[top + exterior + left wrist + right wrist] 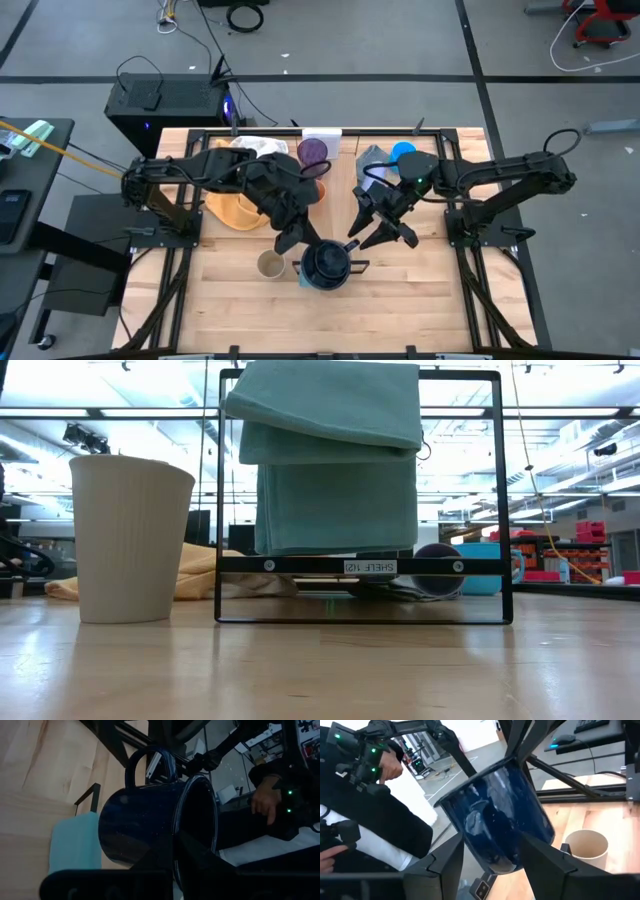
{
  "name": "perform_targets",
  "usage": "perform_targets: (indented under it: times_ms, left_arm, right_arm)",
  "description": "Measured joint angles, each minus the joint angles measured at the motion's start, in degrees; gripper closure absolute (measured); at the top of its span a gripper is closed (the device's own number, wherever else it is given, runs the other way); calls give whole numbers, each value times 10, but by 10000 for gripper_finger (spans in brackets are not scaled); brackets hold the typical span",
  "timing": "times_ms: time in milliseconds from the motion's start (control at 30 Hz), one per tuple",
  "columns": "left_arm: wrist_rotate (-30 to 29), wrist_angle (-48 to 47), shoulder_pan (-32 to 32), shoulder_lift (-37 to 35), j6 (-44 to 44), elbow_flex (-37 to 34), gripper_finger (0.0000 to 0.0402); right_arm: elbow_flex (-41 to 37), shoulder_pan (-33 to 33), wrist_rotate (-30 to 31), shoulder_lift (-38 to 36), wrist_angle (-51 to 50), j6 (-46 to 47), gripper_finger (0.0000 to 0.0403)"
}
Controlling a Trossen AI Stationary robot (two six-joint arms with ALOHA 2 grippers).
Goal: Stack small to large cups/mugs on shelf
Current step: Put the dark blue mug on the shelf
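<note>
Table slats lie bare along the near edge and both near corners. Cloths and cups crowd the far edge: yellow cloth, purple tumbler, blue mug. Navy mug hangs over the near-middle, beside the beige cup. Left gripper is clamped shut on the mug's rim. Right gripper stands spread wide, both fingers by the mug's handle, gripping nothing that I can tell.

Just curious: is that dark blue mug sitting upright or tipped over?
Roughly upright. The left gripper pinches the navy mug by its rim, mouth facing up, handle toward the right gripper, off the table.
</note>
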Motion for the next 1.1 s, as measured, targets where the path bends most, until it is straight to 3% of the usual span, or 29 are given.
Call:
perform_targets:
  times_ms: [733,833,1033,1100]
  left_arm:
    - [7,1,7,0,5,0,388]
    - [8,2,7,0,6,0,388]
    - [7,3,8,0,12,0,388]
    - [7,2,8,0,12,0,388]
  right_arm:
    - [0,18,22,22,31,7,213]
    - [0,19,22,24,51,-7,238]
    - [0,19,15,24,83,-33,342]
    - [0,20,15,24,85,-36,353]
